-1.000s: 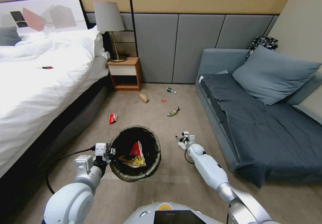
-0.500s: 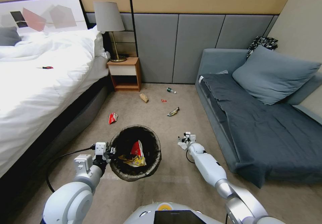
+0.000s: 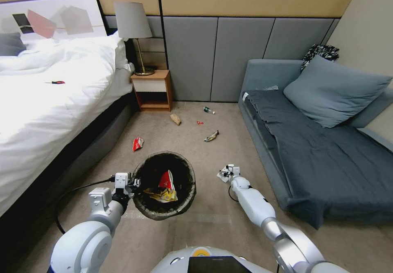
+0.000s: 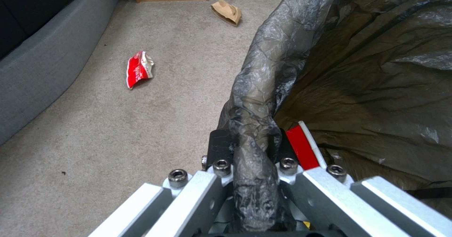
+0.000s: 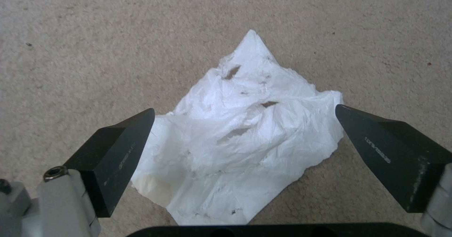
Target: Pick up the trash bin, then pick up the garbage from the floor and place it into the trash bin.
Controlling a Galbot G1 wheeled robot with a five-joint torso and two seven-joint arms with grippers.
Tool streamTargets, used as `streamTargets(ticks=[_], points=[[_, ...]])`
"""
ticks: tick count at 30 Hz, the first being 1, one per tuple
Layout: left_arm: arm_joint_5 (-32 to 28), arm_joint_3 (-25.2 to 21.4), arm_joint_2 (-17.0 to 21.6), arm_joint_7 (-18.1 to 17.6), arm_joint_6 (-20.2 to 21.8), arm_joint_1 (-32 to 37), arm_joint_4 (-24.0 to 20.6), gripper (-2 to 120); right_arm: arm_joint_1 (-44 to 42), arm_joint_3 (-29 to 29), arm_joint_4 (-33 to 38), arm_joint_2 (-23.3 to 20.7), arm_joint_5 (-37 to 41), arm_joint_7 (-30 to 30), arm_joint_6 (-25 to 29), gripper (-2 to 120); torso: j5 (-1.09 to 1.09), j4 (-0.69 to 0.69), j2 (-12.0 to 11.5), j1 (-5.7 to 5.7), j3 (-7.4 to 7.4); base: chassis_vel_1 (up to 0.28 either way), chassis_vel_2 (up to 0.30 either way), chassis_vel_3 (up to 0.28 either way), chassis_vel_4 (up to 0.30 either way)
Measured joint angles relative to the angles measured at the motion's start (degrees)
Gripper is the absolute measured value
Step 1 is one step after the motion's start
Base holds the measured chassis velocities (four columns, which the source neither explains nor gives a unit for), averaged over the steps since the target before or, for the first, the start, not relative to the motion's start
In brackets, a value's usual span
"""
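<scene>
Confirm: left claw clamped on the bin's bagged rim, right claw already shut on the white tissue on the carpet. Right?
Not quite. The right claw is open, its fingers straddling the tissue without pinching it, as the right wrist view shows. The rest holds: the left claw is clamped on the bin's bagged rim.

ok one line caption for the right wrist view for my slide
Open right gripper poised over crumpled white tissue on beige carpet.

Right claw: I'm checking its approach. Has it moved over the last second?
Yes. The right claw has moved down toward the carpet, now straddling the tissue with jaws open.
</scene>
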Motion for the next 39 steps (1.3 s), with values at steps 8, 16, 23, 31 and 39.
streamTargets(ticks=[8, 16, 23, 31, 39], points=[[0.00, 0.11, -0.18, 0.00, -0.01, 0.29, 0.00, 1, 0.16, 0.31, -1.89, 0.42, -0.77, -0.24, 0.98, 100, 0.00, 0.00, 0.00, 0.00, 0.00, 0.000, 0.000, 0.000, 0.000], [0.00, 0.11, -0.18, 0.00, -0.01, 0.56, 0.00, 1, 0.21, 0.46, -2.99, 0.75, -1.37, -0.39, 1.41, 100, 0.00, 0.00, 0.00, 0.00, 0.00, 0.000, 0.000, 0.000, 0.000], [-0.14, 0.09, -0.08, 0.00, -0.01, 0.66, 0.00, 1, 0.70, 0.79, -4.97, 1.20, -2.47, -0.63, 2.25, 100, 0.00, 0.00, 0.00, 0.00, 0.00, 0.000, 0.000, 0.000, 0.000], [-0.28, 0.04, -0.01, 0.00, -0.01, 0.76, 0.00, 1, 1.24, 0.95, -6.80, 1.65, -3.67, -0.92, 3.13, 100, 0.00, 0.00, 0.00, 0.00, 0.00, 0.000, 0.000, 0.000, 0.000], [-0.31, 0.04, -0.13, 0.00, -0.01, 0.94, 0.00, 1, 1.52, 1.18, -7.88, 2.08, -4.92, -1.01, 3.70, 100, 0.00, 0.00, 0.00, 0.00, 0.00, 0.000, 0.000, 0.000, 0.000]])
